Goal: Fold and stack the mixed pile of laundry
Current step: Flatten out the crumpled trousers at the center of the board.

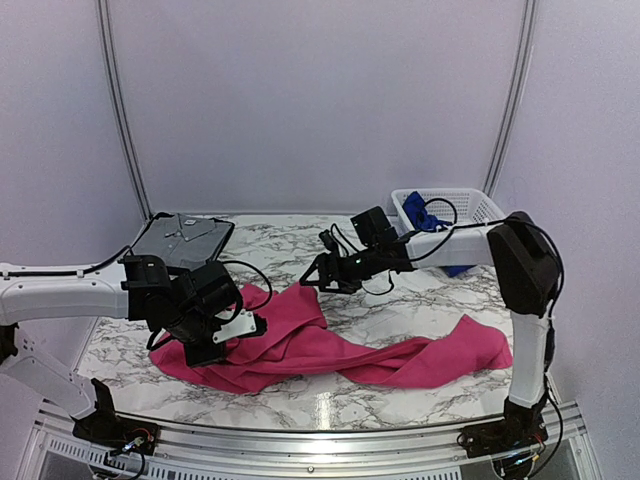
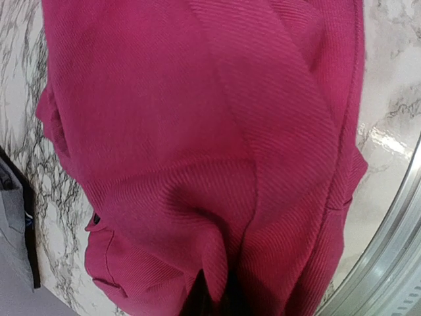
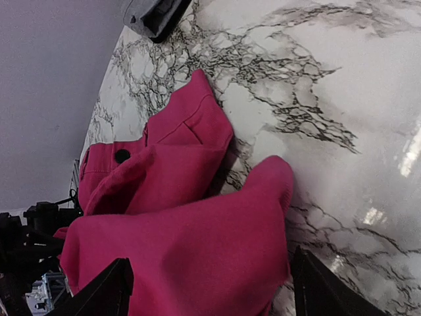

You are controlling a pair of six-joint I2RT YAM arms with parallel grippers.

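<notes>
Mostly hidden, left pincer (image 1: 208, 350) clamped on pink garment (image 1: 330, 350); right pincer (image 3: 212, 286) gapes, empty

In your left wrist view, the magenta garment (image 2: 197, 131) runs off the top and bottom edges. Its folds bunch over the left gripper (image 2: 214, 303) and hide its fingertips. The grey folded garment is cut off at the left edge. The fingers (image 3: 105, 293) of the right gripper (image 3: 210, 289) run off the bottom of their own view. From above, the basket (image 1: 470, 205) wall and the right arm (image 1: 450, 245) hide much of the blue garment (image 1: 428, 215).

a robot test booth: plain white walls (image 1: 300, 100) around a marble-pattern table (image 1: 450, 300).
</notes>
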